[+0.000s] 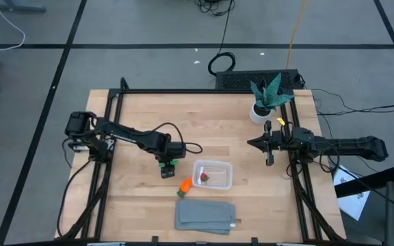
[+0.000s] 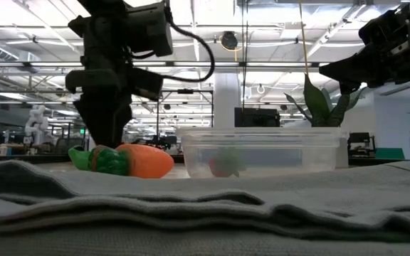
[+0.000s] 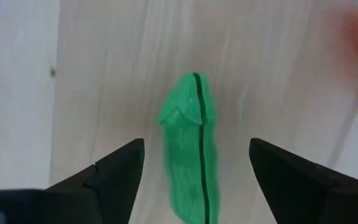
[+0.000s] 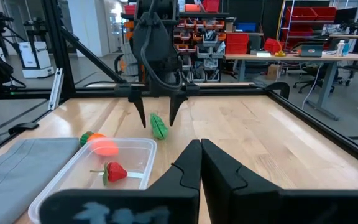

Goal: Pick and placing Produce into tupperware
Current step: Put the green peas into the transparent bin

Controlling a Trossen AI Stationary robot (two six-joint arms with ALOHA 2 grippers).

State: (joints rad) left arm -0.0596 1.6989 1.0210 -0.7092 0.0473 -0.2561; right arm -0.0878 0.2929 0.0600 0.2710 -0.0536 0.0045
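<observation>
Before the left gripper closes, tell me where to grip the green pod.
Grip the green pod across its narrow middle, coming straight down. It lies flat on the table, lengthwise between the open fingers of the left gripper, so they would close on its long sides.

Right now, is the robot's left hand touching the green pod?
Apart. In the left wrist view the left hand is open, the green pod lies between its fingers, and bare wood shows on both sides.
</observation>
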